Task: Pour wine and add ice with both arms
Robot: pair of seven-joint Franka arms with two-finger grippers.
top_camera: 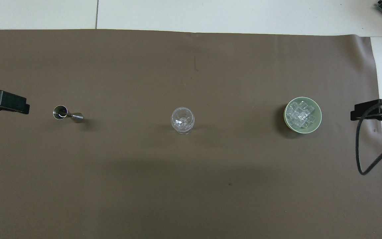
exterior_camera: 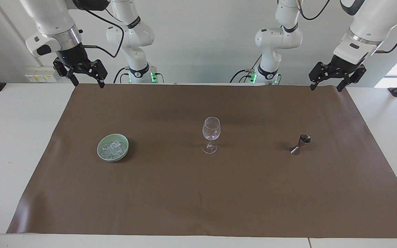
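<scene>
White walls back a pale surface (exterior_camera: 16, 144) covered by a wide brown mat (exterior_camera: 198, 193). On the mat three things stand in a row, well apart. A wine glass (exterior_camera: 211, 135) stands upright in the middle and looks empty. A small metal jigger (exterior_camera: 301, 144) stands toward the left arm's end, and a pale green bowl (exterior_camera: 99, 151) toward the right arm's end holds the ice (exterior_camera: 114, 148) in a heap.

Both arms wait, raised over the mat's opposite ends. The left tool (exterior_camera: 328, 84) hangs with its fingers spread and empty, and the right tool (exterior_camera: 88, 80) likewise stands wide and holds nothing.

By the look of it, nothing has begun. The glass is thin, top-heavy and easily tipped, so the stem or low bowl seems the safest hold. The jigger is stiff, light and narrow at its waist, a natural place to pinch, though smooth metal may slip. The cubes are small, hard and likely slick; tilting the bowl by its rim may serve better than picking single pieces.
</scene>
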